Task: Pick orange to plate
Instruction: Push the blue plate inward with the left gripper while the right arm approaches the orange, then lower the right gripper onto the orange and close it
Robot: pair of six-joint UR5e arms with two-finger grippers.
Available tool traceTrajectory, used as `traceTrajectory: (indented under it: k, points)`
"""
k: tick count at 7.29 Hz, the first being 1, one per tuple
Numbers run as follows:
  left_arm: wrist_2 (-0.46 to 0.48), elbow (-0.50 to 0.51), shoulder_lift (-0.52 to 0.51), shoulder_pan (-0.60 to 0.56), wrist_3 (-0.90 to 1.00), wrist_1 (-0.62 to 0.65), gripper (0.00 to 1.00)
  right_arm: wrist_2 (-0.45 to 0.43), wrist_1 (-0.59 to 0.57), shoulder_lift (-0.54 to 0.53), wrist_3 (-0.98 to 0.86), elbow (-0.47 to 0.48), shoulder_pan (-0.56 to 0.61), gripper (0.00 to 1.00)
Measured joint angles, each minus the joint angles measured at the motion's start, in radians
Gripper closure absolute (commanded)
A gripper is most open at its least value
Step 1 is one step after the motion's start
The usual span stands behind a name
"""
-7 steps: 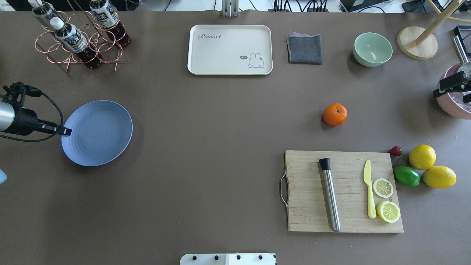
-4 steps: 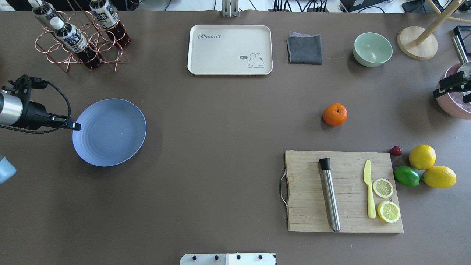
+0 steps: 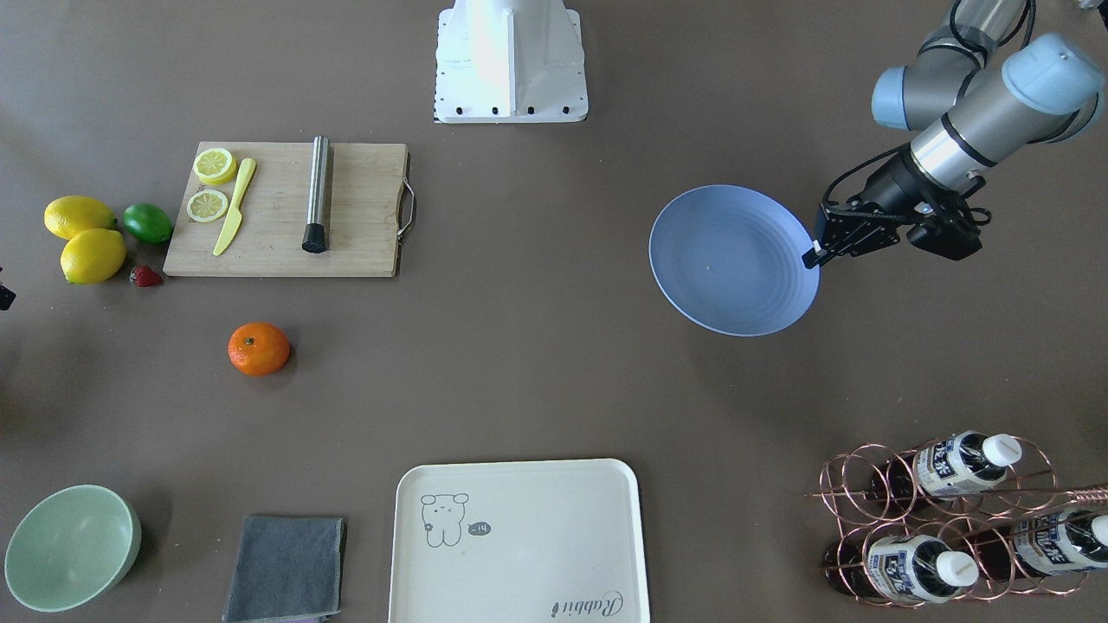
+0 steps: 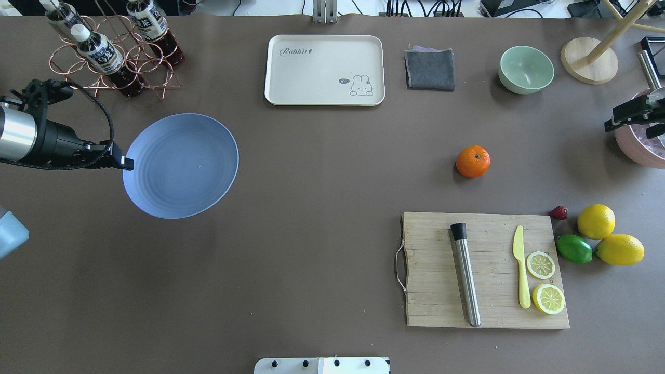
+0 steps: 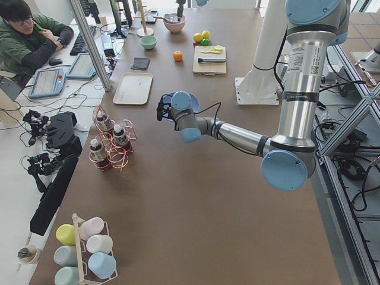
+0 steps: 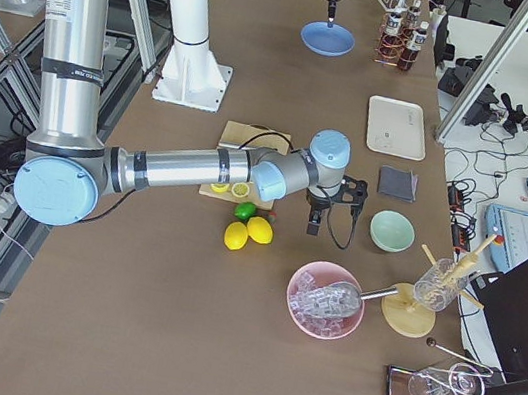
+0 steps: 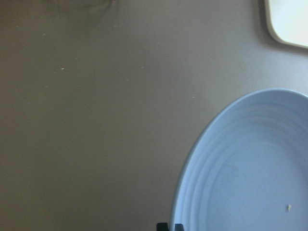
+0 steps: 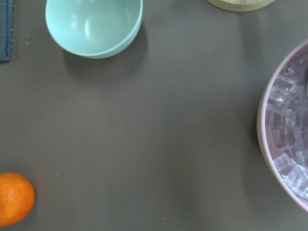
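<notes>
The orange (image 4: 473, 161) rests on the brown table, right of centre, beyond the cutting board; it also shows as the orange (image 3: 258, 349) in the front view and the orange (image 8: 14, 198) at the right wrist view's lower left. The periwinkle-blue plate (image 4: 182, 166) hangs above the table's left part, casting a shadow. My left gripper (image 4: 124, 163) is shut on its left rim, and its fingertips (image 7: 168, 226) pinch the plate (image 7: 250, 168) edge. At the right edge my right gripper (image 4: 631, 117) hovers by the pink bowl, far from the orange; its jaws are open.
A cutting board (image 4: 486, 270) carries a steel muddler, a yellow knife and lemon slices. Lemons (image 4: 596, 221), a lime and a strawberry lie beside it. Cream tray (image 4: 324, 70), grey cloth, green bowl (image 4: 526, 69), pink ice bowl (image 8: 288, 130) and a copper bottle rack (image 4: 111, 52) line the far side.
My left gripper has carried the plate rightward and toward the far side, and it looks larger, so higher. The right gripper has shifted slightly left. The orange has not moved.
</notes>
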Motion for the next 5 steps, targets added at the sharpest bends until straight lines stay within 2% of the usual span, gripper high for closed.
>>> traceTrajectory:
  k: [2, 5]
  points:
    - [0.130, -0.096, -0.042, 0.101, -0.078, 0.118, 1.00, -0.030, -0.001, 0.059, 0.042, -0.007, -0.055, 0.00]
    - [0.376, -0.107, -0.171, 0.297, -0.193, 0.216, 1.00, -0.113, -0.001, 0.171, 0.189, -0.009, -0.173, 0.00]
